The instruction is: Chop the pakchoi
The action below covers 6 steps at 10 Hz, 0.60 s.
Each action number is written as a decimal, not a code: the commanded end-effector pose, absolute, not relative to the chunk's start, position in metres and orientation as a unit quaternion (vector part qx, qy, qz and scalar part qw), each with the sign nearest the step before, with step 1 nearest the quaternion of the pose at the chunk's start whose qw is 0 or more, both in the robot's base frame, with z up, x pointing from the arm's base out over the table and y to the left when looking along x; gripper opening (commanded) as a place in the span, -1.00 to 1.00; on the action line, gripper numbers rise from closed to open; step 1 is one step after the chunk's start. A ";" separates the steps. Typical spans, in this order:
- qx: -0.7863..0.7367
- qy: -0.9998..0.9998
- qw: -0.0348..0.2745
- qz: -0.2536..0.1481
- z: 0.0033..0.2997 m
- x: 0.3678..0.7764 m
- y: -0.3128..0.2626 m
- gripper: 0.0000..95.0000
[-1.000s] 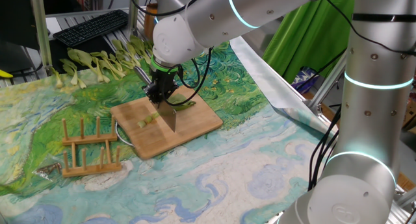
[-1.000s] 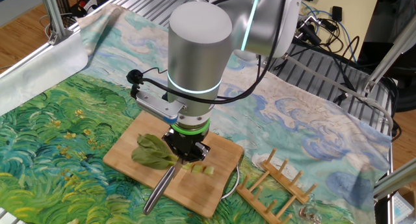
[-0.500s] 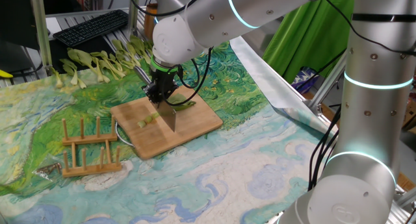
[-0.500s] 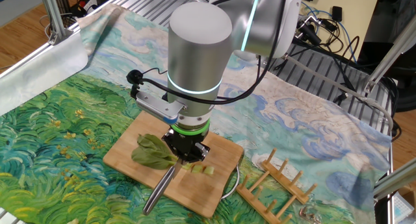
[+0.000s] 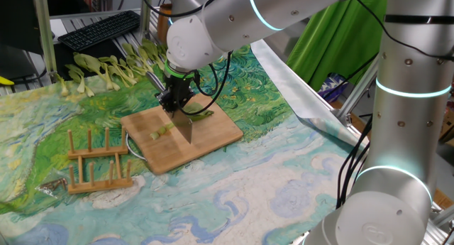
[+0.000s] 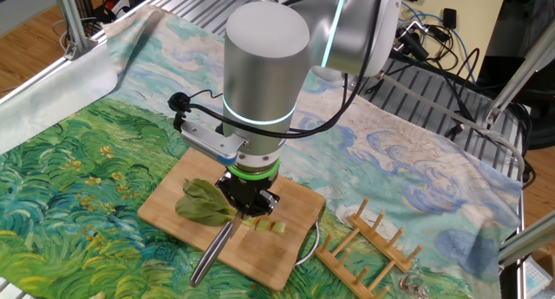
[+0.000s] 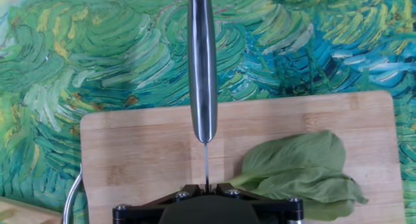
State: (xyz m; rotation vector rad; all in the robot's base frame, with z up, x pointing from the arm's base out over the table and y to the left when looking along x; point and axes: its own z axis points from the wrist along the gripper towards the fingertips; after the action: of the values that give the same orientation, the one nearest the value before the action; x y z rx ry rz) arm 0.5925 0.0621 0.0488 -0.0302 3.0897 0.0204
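My gripper (image 5: pixel 176 100) is shut on a knife (image 5: pixel 186 128) and holds its blade upright, edge down on the wooden cutting board (image 5: pixel 213 137). The pakchoi lies on the board: its leafy part (image 6: pixel 203 204) is on one side of the blade and short pale cut pieces (image 6: pixel 265 224) on the other. In the hand view the gripper (image 7: pixel 207 187) clamps the thin blade, the steel handle (image 7: pixel 202 68) points away, and the green leaves (image 7: pixel 299 169) lie to the right on the board (image 7: pixel 130 159). The cut pieces (image 5: pixel 162 131) are hidden in the hand view.
Several whole uncut pakchoi (image 5: pixel 106 72) lie at the back of the painted cloth. A wooden rack (image 5: pixel 99 162) stands beside the board, also in the other fixed view (image 6: pixel 373 247). A keyboard (image 5: pixel 99 28) and metal frame posts are behind.
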 end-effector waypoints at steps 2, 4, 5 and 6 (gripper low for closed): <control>-0.011 1.000 0.027 0.008 0.046 0.593 0.062 -1.00; -0.011 1.000 0.027 0.009 0.042 0.594 0.062 -1.00; -0.010 1.000 0.027 0.010 0.041 0.594 0.062 -1.00; -0.011 1.000 0.028 0.009 0.040 0.594 0.062 -1.00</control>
State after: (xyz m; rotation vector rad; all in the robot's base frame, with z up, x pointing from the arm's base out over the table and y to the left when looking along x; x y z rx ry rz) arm 0.5938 0.0630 0.0390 -0.0339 3.0875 0.0298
